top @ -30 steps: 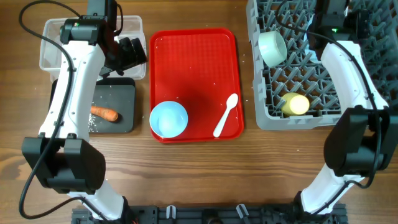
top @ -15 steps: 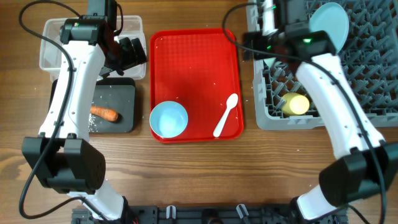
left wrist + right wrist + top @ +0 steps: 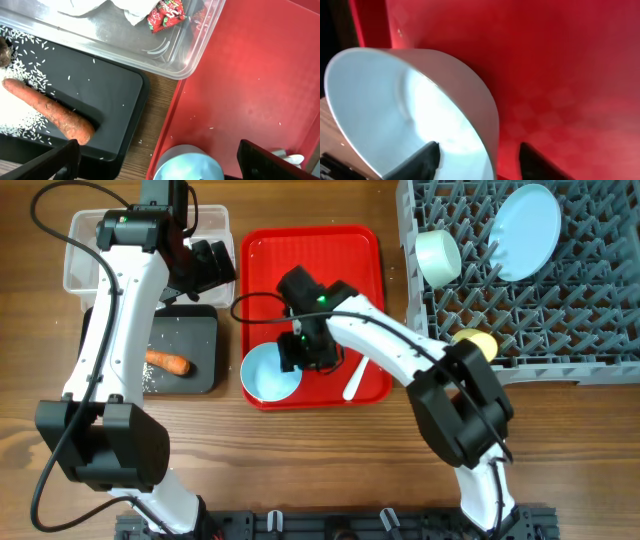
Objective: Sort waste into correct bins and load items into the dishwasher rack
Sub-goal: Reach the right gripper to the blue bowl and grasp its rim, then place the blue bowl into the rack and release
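The light blue bowl (image 3: 266, 378) (image 3: 187, 162) (image 3: 395, 110) sits at the red tray's front left corner. My right gripper (image 3: 305, 352) (image 3: 477, 155) is open and straddles its rim, one finger inside and one outside, a gap on each side. A white spoon (image 3: 362, 365) lies beside it. The dishwasher rack (image 3: 500, 372) holds the blue plate (image 3: 527, 218), a pale bowl (image 3: 438, 255) and a yellow cup (image 3: 478, 342). My left gripper (image 3: 210, 265) (image 3: 162, 162) hangs open and empty between the bins.
The clear tub (image 3: 85, 255) (image 3: 150, 55) holds a wrapper (image 3: 167, 12) and a napkin (image 3: 135, 7). On the black tray (image 3: 200, 360) (image 3: 100, 90) lie a carrot (image 3: 168, 362) (image 3: 50, 112) and rice (image 3: 25, 75). The red tray (image 3: 320, 270) lies between bins and rack.
My right arm swung from the rack to the red tray and came down over the blue bowl's rim, its jaws narrowing. The plate stays standing in the rack. The left arm has not moved.
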Controlling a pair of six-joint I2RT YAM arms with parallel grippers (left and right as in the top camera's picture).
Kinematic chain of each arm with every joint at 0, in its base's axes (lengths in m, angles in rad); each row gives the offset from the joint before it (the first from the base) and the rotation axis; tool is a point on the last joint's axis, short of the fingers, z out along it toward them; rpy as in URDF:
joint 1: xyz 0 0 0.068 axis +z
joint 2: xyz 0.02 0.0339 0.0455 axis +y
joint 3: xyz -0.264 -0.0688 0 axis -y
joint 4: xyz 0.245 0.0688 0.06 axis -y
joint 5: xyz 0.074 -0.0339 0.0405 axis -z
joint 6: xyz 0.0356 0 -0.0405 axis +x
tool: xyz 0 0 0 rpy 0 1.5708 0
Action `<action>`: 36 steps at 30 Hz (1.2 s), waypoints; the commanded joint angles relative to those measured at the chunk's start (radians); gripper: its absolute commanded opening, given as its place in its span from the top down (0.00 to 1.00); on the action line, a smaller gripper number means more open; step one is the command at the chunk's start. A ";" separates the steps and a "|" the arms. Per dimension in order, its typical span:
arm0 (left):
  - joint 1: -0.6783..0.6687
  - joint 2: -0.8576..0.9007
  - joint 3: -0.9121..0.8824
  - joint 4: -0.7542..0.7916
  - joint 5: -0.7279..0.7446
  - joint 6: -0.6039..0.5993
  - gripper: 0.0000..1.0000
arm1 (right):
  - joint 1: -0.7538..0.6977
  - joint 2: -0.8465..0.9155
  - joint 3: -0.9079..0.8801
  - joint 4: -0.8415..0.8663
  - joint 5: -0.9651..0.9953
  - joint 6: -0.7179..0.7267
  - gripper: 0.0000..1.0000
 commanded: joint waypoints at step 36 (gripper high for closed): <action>0.005 -0.013 -0.003 0.001 -0.013 -0.017 0.00 | -0.499 -0.331 -0.007 0.651 1.398 -0.986 0.96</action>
